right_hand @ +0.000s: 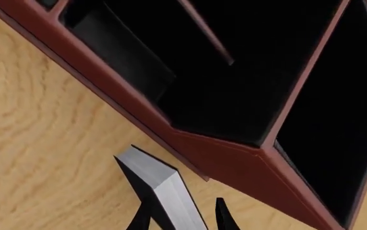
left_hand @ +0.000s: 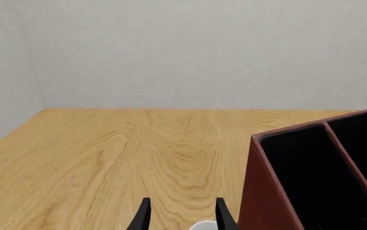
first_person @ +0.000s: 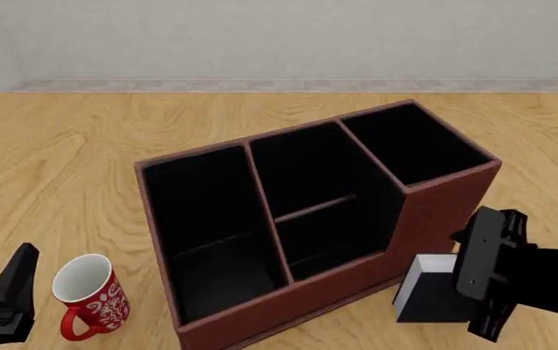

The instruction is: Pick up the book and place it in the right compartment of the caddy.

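Book [right_hand: 164, 189] apparently between open fingers of right hand [right_hand: 182, 215], visible in front and right wrist views; left hand [left_hand: 182, 218] spread.

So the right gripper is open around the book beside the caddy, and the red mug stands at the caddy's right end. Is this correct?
Not quite. The red mug stands at the left end of the caddy, near the left gripper, as the front view shows. The rest holds: the right gripper is open around the book beside the caddy.
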Action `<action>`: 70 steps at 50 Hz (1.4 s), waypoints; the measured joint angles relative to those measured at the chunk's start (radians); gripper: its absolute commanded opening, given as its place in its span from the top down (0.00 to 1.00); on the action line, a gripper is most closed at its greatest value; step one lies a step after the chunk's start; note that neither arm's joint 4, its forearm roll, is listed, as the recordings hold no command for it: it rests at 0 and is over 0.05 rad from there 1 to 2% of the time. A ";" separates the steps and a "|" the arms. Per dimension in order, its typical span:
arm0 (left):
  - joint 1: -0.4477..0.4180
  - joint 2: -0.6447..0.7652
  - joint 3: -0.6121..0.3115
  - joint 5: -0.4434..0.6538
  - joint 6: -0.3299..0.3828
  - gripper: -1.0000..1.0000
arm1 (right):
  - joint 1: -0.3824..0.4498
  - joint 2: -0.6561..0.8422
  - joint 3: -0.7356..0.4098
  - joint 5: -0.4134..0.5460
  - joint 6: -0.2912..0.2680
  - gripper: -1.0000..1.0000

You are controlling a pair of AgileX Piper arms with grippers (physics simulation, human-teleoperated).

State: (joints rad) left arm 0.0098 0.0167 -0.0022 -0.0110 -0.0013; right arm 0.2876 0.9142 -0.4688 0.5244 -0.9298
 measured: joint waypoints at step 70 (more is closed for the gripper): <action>-0.007 0.004 0.000 -0.002 0.000 0.00 | -0.007 -0.224 -0.032 0.265 -0.007 1.00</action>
State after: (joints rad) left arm 0.0031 0.0204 -0.0017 -0.0132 -0.0015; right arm 0.2803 0.6901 -0.5011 0.7892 -0.9363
